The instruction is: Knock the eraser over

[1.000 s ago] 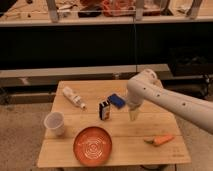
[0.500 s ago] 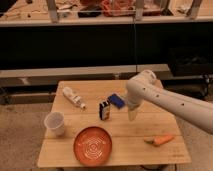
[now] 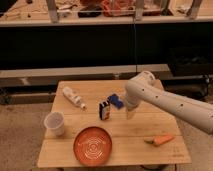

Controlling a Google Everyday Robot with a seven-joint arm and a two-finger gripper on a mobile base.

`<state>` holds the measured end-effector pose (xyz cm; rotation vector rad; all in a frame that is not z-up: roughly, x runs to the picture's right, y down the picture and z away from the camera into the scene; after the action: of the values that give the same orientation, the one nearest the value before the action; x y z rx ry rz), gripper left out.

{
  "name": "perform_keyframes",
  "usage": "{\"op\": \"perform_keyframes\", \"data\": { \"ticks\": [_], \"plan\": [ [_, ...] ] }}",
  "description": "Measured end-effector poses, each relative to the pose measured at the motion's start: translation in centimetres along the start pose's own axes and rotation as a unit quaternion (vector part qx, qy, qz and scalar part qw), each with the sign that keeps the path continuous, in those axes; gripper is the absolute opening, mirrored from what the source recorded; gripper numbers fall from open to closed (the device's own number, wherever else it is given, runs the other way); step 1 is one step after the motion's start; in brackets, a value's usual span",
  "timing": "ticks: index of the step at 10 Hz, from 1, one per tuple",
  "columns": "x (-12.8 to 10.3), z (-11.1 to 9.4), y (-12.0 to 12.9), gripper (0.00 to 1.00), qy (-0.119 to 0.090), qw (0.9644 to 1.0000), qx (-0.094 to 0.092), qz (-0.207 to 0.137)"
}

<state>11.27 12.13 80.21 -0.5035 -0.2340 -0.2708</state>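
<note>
The eraser [image 3: 104, 110] is a small black block with an orange-and-white label. It stands upright near the middle of the wooden table [image 3: 150, 150]. My gripper [image 3: 131, 114] hangs at the end of the white arm, pointing down at the tabletop. It is to the right of the eraser, a short gap away and not touching it. A flat blue pad [image 3: 116, 101] lies just behind the eraser, between it and the arm.
A white bottle [image 3: 73, 97] lies on its side at the back left. A white cup [image 3: 54, 123] stands at the left edge. An orange plate [image 3: 93, 145] sits at the front and an orange carrot-like object [image 3: 161, 139] at the front right. Dark shelving runs behind the table.
The arm and gripper have edged very slightly left, toward the eraser. The eraser and the other objects have not moved.
</note>
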Motion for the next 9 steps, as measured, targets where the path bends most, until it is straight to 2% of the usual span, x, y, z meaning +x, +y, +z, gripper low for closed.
{"op": "perform_keyframes", "data": {
  "ticks": [2,4,5,6,7,9],
  "plan": [
    [-0.3,0.1,-0.1,0.49,-0.004,1.0,0.002,-0.002],
    [-0.6,0.2,-0.3,0.33,-0.008,1.0,0.003,-0.004],
    [-0.7,0.2,-0.4,0.19,-0.01,0.9999,0.005,-0.005],
    [-0.9,0.2,-0.6,0.09,-0.013,0.9999,0.008,-0.007],
    [-1.0,0.2,-1.1,0.05,-0.016,0.9998,0.011,-0.008],
    [-1.6,0.3,-2.6,0.02,-0.023,0.9995,0.015,-0.015]
  ]
}}
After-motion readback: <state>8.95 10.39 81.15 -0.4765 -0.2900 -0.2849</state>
